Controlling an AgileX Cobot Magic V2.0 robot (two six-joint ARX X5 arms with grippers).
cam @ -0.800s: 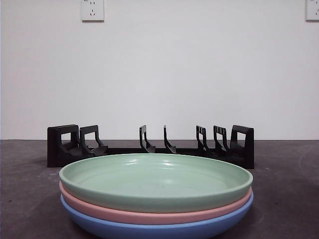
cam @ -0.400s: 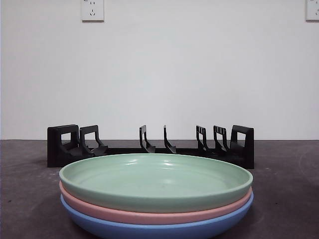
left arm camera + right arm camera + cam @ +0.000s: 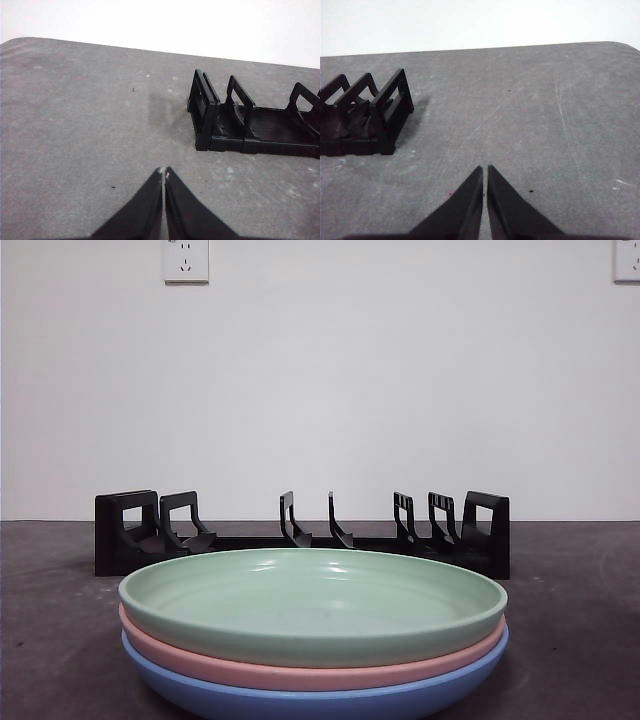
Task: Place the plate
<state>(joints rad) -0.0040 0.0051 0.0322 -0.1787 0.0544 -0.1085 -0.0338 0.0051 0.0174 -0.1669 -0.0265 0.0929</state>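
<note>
Nothing started yet: both arms are waiting, neither showing in the front view. Left gripper (image 3: 164, 172) is hanging over bare table (image 3: 75, 125) with its jaws pressed together, holding nothing; the near end of the rack (image 3: 240, 125) is sitting ahead of it. Right gripper (image 3: 485, 170) is doing the same by the rack's other end, jaws closed and empty.

The plates are sitting stacked in front of the rack: green plate (image 3: 312, 605) on top, pink plate (image 3: 300, 670) under it, blue plate (image 3: 320, 702) at the bottom, touching the table. The rack stands behind the stack, apart from it, all slots empty.

Step in hand, as I read it: pre-grasp, picking up the top plate. Next move is calling for one gripper to open up, come down on the green rim, and pinch only that rim without catching the pink one just beneath. Then tilting the plate upright and dropping it between two dividers. Can't tell from here which arm is better placed.
</note>
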